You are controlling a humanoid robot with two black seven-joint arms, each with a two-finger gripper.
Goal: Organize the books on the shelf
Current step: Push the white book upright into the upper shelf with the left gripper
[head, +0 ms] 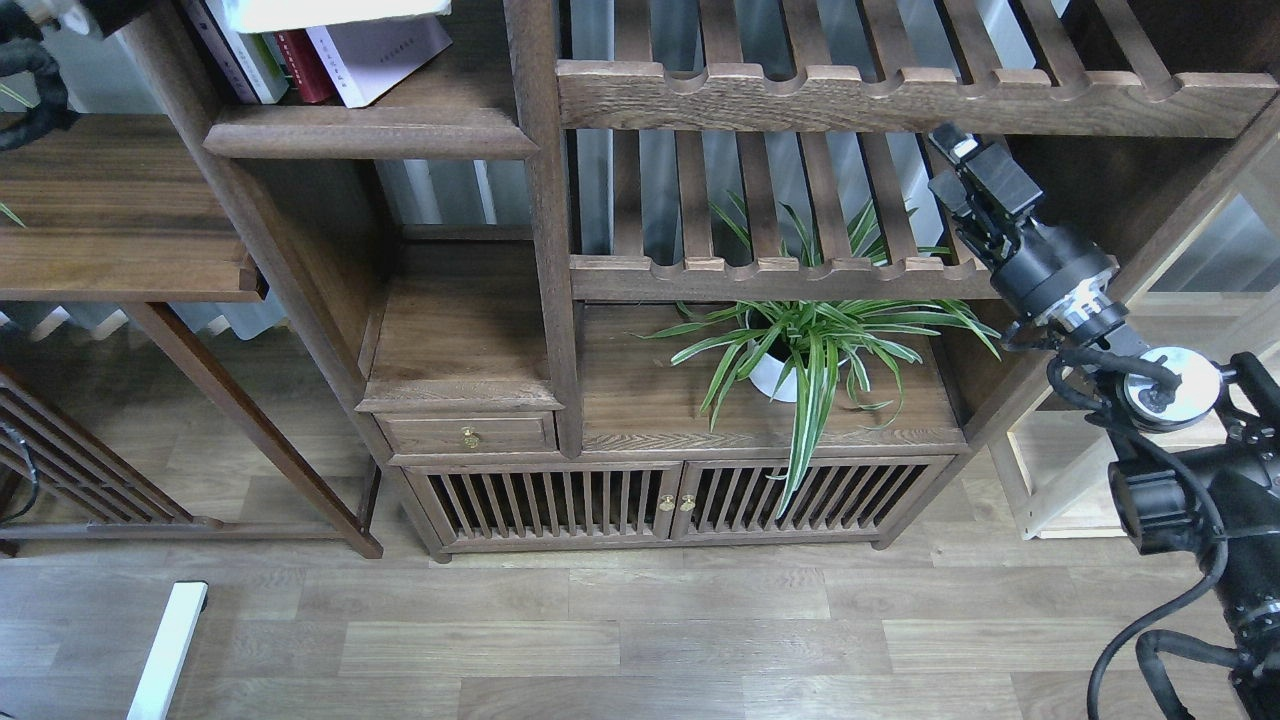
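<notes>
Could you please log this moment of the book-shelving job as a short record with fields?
books: leaning together on the shelf at upper left; a pale lavender-white one rightmost, a red one beside it
right hand: raised in front of the slatted shelves, holds nothing; fingers too dark to tell apart
left hand: out of view
plant: white pot, on the cabinet top

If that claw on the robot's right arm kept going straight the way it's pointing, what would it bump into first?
Probably the upper slatted shelf. The right gripper points up and left toward its scalloped front rail, just below it. Depth is unclear from this single view, so it might slip under instead.
</notes>
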